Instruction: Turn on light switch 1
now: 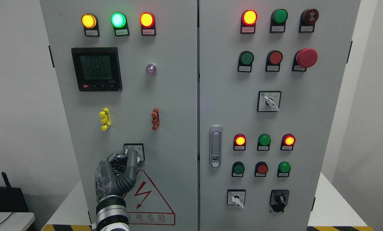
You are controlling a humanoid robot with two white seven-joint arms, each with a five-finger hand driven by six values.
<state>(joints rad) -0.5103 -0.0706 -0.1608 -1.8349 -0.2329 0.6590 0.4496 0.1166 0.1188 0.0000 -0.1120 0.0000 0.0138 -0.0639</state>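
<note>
While the left hand (117,173) is coming up from the bottom edge against the left cabinet door (172,106), I am watching its one extended finger (132,157), which is lying across the small square rotary switch (134,151) just above the red-bordered warning triangle (146,199). That switch, low on the left door under the yellow clip (104,119) and red clip (155,119), is what I am taking to be light switch 1, though its label is too small for me to read. The other fingers are curled in toward the palm and are holding nothing; the knob itself is mostly hidden behind the finger, so I cannot tell which way it is pointing.

To do this step well, I am aiming to keep the fingertip on one side of the knob's lever and push it round in a short arc, not pressing straight into the panel. I am judging that a slow wrist roll is safer than an arm sweep, since the finger could slip off the small lever. The right arm is not showing anywhere.
</note>
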